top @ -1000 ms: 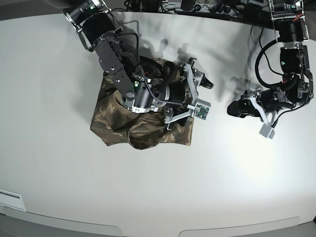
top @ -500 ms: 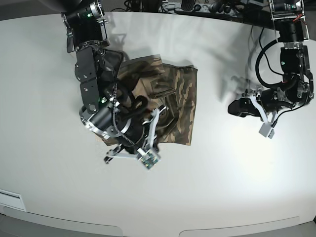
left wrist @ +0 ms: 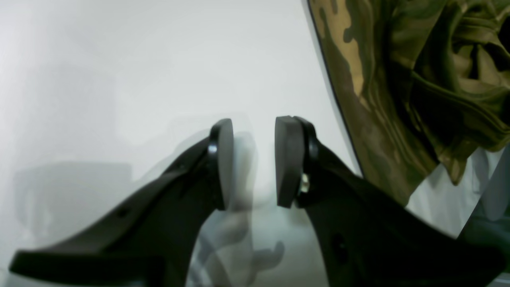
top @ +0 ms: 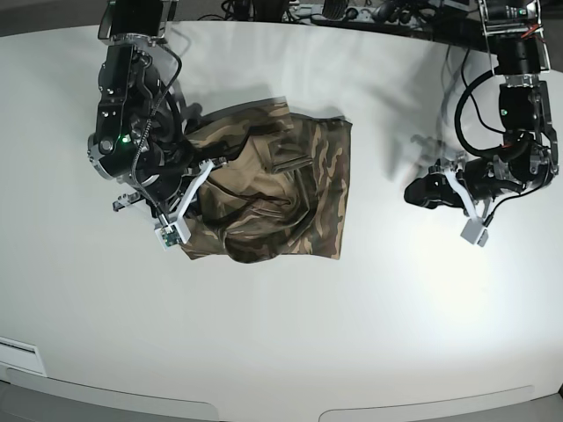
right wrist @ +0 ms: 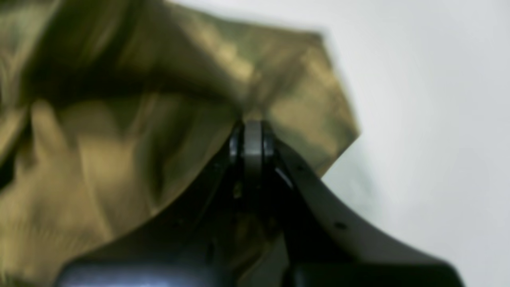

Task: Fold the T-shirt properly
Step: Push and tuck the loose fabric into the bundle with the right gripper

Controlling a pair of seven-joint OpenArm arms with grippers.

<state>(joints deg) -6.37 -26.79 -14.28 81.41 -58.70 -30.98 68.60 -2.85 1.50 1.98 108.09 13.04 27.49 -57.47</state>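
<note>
The camouflage T-shirt [top: 299,176] lies bunched and partly folded on the white table [top: 290,334], left of middle. My right gripper [top: 209,165] is at the shirt's left edge; in the right wrist view it [right wrist: 252,123] is shut and empty, above the shirt [right wrist: 119,119]. My left gripper [top: 413,193] hovers over bare table to the right of the shirt, apart from it. In the left wrist view it [left wrist: 254,159] is open by a narrow gap and empty, with the shirt [left wrist: 398,99] at upper right.
Cables and equipment [top: 352,13] run along the table's back edge. A white strip [top: 18,356] lies at the front left corner. The table's curved front edge runs along the bottom of the base view.
My right arm has swung from over the shirt's right side, past its front edge, to its left side. The shirt's shape has shifted. The left arm has not moved.
</note>
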